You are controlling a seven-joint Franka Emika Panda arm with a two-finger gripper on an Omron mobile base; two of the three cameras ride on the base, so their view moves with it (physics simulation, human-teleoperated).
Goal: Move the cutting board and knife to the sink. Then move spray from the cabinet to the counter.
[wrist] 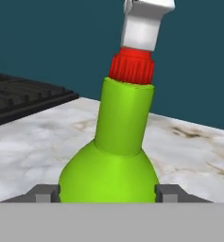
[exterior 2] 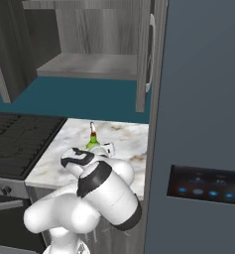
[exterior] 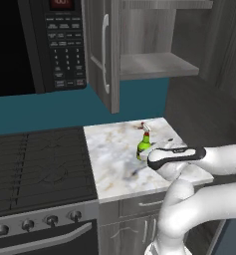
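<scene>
The spray (wrist: 118, 142), a bright green bottle with a red collar and white nozzle, fills the middle of the hand view, leaning slightly. My gripper (wrist: 107, 191) is shut on the spray, one finger pressed to each side of its round body. From the base views the spray (exterior: 143, 145) (exterior 2: 92, 141) stands low over the marble counter (exterior: 114, 149); whether its base touches the slab I cannot tell. Above it the cabinet (exterior: 154, 64) is open, its grey shelf bare. The cutting board, knife and sink are out of view.
A black stovetop (exterior: 40, 164) adjoins the counter on the left, with a black microwave (exterior: 40, 45) above it. The open cabinet door (exterior: 102, 50) hangs over the counter's back left. A tall grey appliance front (exterior 2: 203, 124) closes off the right side.
</scene>
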